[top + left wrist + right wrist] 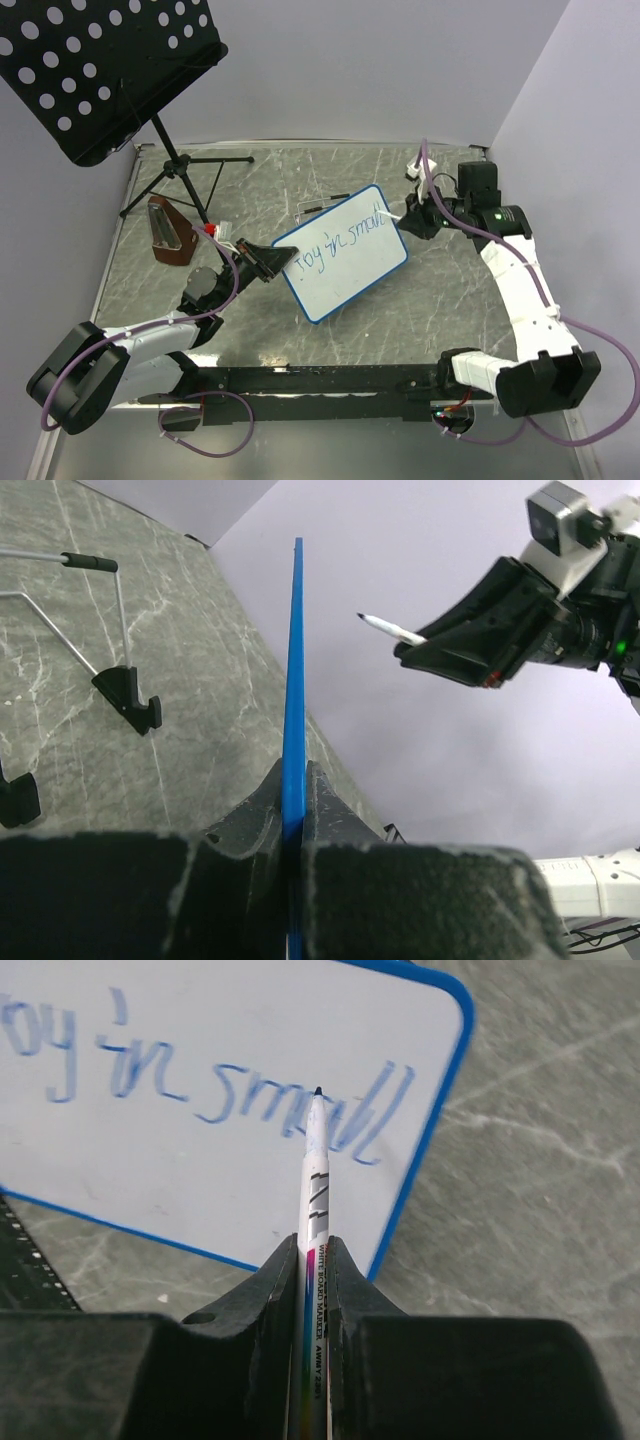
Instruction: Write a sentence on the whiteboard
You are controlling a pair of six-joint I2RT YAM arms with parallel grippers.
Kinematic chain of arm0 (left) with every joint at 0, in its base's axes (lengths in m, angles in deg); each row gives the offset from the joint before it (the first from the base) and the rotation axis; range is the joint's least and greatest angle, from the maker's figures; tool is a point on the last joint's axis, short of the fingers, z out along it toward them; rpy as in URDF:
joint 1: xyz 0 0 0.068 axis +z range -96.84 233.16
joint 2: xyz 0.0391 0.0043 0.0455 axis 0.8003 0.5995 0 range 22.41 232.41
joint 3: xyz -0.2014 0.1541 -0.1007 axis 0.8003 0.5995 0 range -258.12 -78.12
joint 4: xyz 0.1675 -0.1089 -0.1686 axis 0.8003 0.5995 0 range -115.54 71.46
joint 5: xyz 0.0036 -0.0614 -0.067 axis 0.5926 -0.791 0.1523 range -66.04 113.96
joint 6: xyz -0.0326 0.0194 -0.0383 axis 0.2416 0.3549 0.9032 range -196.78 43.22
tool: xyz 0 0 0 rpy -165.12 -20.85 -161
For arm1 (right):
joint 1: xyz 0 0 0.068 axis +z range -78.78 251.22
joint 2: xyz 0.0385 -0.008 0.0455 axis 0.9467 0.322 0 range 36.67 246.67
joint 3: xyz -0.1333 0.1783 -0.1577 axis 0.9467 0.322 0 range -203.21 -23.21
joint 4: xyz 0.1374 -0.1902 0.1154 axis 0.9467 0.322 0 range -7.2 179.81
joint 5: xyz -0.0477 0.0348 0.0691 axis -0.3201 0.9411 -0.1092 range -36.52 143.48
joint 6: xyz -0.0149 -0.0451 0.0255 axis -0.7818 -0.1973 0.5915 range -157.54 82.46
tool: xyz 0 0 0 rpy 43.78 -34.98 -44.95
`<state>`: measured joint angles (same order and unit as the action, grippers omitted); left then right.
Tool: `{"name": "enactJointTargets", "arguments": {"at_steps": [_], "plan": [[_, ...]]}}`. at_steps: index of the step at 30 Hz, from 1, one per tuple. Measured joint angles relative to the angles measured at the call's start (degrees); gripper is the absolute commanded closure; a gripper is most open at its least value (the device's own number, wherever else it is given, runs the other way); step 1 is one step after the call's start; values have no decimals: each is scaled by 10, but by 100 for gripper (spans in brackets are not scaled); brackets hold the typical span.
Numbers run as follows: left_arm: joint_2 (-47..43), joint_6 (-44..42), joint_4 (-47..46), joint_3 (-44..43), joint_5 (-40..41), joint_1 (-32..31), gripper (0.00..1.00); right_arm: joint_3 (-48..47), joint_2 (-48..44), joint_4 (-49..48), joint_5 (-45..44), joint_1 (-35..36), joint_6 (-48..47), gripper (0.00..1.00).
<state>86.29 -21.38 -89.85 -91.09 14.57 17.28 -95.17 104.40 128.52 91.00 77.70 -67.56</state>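
The whiteboard (pixel 345 262), white with a blue frame, is held tilted above the table. My left gripper (pixel 272 262) is shut on its left edge; the left wrist view shows the blue edge (pixel 293 680) clamped between the jaws. Blue handwriting (pixel 340 233) reads "Joy in small" in one line; it also shows in the right wrist view (pixel 230 1090). My right gripper (pixel 412 215) is shut on a white whiteboard marker (pixel 315 1170), tip just off the board near the word "small". The marker also shows in the left wrist view (pixel 390 630).
A black perforated music stand (pixel 100 70) on a tripod (pixel 185 175) stands at the back left. A brown wedge-shaped object (pixel 168 235) sits left of the board. Small black feet (pixel 130 695) lie on the grey marbled table (pixel 440 290).
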Motion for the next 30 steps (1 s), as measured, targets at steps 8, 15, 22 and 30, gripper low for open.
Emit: {"name": "enactJointTargets", "arguments": {"at_steps": [8,15,22,30], "plan": [[-4,0,-4,5,0,0,99,58,-50,17,90,24,-32,100],[-4,1,-10,5,2,0,99,75,-51,26,104,56,-51,100],[-10,4,-10,6,2,0,99,87,-57,32,103,76,-63,100],[-13,11,-10,6,2,0,99,97,-69,38,98,105,-80,100]]}}
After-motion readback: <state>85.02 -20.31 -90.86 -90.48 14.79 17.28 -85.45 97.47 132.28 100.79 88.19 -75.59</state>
